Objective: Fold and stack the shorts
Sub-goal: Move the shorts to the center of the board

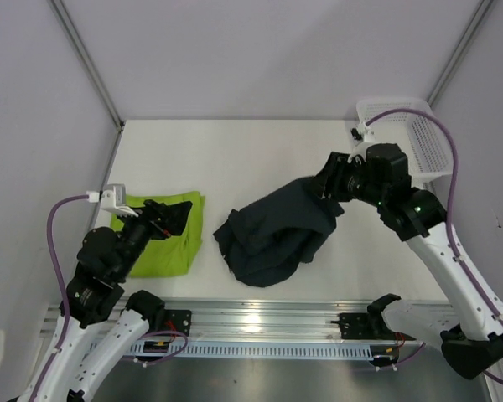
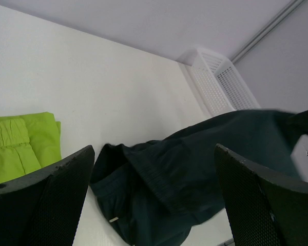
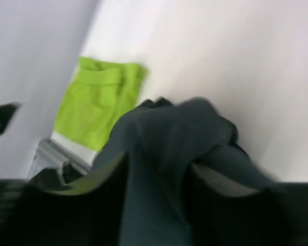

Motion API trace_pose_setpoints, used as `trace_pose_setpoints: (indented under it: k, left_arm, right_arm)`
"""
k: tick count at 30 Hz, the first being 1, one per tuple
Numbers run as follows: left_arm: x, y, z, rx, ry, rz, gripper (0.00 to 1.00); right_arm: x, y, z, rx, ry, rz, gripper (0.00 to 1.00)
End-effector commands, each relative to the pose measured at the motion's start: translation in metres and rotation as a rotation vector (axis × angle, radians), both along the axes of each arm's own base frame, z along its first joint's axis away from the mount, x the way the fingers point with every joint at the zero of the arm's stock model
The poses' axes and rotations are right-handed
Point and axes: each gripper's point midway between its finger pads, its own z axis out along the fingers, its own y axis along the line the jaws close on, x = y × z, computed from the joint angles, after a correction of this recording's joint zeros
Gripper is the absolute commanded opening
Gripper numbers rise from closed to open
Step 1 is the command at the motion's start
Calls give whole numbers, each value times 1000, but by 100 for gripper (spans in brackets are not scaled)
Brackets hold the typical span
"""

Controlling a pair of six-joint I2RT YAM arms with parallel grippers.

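Note:
The bright lime green shorts (image 1: 172, 243) lie folded flat at the left of the table, also in the left wrist view (image 2: 20, 146) and the right wrist view (image 3: 97, 102). My left gripper (image 1: 174, 218) hovers over their right part, wide open and empty (image 2: 154, 154). The dark navy-teal shorts (image 1: 272, 230) sit crumpled at mid-table, one edge lifted up to my right gripper (image 1: 329, 186). In the blurred right wrist view that dark cloth (image 3: 164, 143) runs between the parted fingers of the right gripper (image 3: 156, 169). The same dark shorts (image 2: 195, 164) take up the lower middle and right of the left wrist view.
A white mesh basket (image 1: 419, 138) stands at the back right corner, also seen from the left wrist (image 2: 215, 82). A metal rail (image 1: 260, 322) runs along the table's near edge. Grey walls close the table on three sides.

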Motion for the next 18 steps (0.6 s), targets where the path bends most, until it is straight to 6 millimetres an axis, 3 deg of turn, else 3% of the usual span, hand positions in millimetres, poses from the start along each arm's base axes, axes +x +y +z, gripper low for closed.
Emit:
trace_pose_setpoints:
  k: [1, 4, 9, 14, 17, 18]
  left_arm:
    - [5, -2, 0, 22, 2, -4, 99]
    - [10, -12, -9, 37, 32, -44, 99]
    - [20, -25, -34, 96, 135, -88, 99]
    - [24, -45, -66, 95, 233, -175, 99]
    - [24, -49, -78, 92, 270, -189, 99]
    - [25, -46, -84, 97, 285, -167, 99]
  right_arm:
    - [10, -34, -91, -106, 214, -109, 55]
    - [9, -47, -102, -101, 191, -170, 71]
    - [-3, -33, -98, -137, 155, -114, 74]
    - [-39, 23, -119, -239, 125, 72, 75]
    - [-44, 46, -132, -258, 130, 104, 74]
    - [-48, 57, -147, -290, 147, 126, 74]
